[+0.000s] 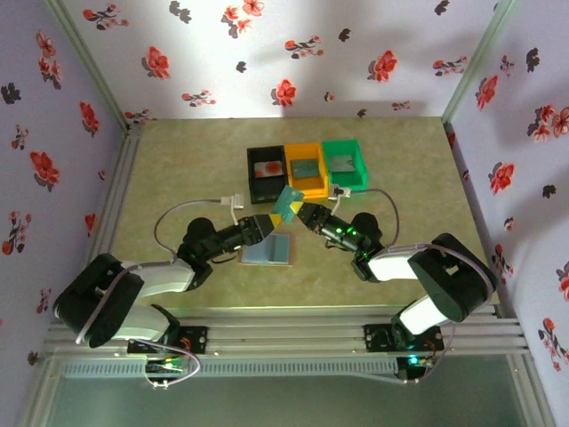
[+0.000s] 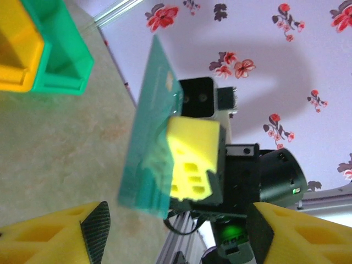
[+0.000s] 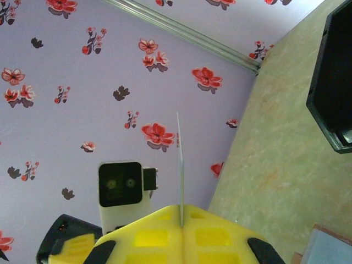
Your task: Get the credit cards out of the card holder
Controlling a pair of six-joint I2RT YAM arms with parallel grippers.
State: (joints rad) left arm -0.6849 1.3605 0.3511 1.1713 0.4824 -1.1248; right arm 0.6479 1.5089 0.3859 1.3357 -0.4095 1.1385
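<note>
The card holder [image 1: 267,251] lies open on the table, pale blue inner panels up, and its corner shows in the right wrist view [image 3: 330,248]. Just above it a teal credit card [image 1: 287,203] is held in the air, tilted. My right gripper [image 1: 302,214] is shut on that card, which appears edge-on [image 3: 180,159] between the closed yellow fingers [image 3: 220,239]. In the left wrist view the card [image 2: 149,126] faces me broadside, pinched by the right gripper [image 2: 193,159]. My left gripper [image 1: 266,223] is open just left of it, its fingers [image 2: 82,234] apart and off the card.
Three bins stand in a row behind the card holder: black [image 1: 266,169], orange [image 1: 305,165] and green [image 1: 345,160], each with a card lying inside. Floral walls close in the table on three sides. The black bin's edge [image 3: 333,82] is near the right gripper.
</note>
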